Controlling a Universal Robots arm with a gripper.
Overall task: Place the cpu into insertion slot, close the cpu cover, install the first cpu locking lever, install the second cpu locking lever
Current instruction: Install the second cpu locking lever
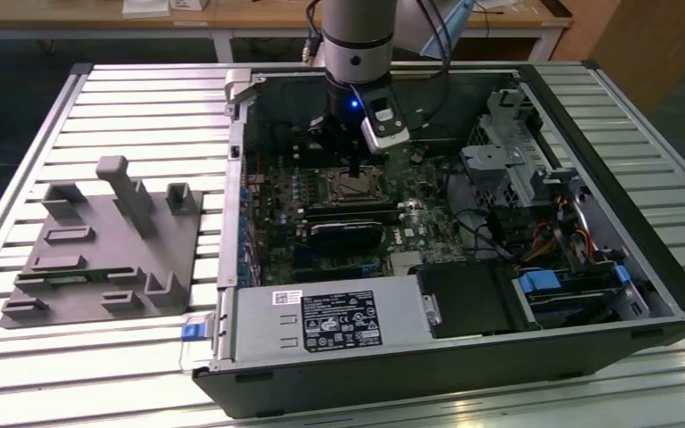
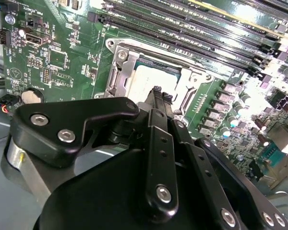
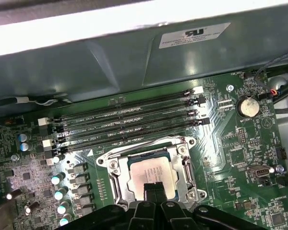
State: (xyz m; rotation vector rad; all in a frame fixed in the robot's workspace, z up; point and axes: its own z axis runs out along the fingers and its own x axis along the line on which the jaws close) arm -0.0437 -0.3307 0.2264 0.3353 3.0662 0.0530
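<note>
An open computer case [image 1: 628,267] lies on a slatted table [image 1: 140,98], its green motherboard [image 3: 230,158] exposed. The cpu cover [image 3: 185,165] lies closed over the insertion slot [image 3: 105,163], framing the seated cpu [image 3: 151,172]. Directly above the chip, the gripper [image 3: 153,189] has its fingertips pressed together, holding nothing visible.
</note>
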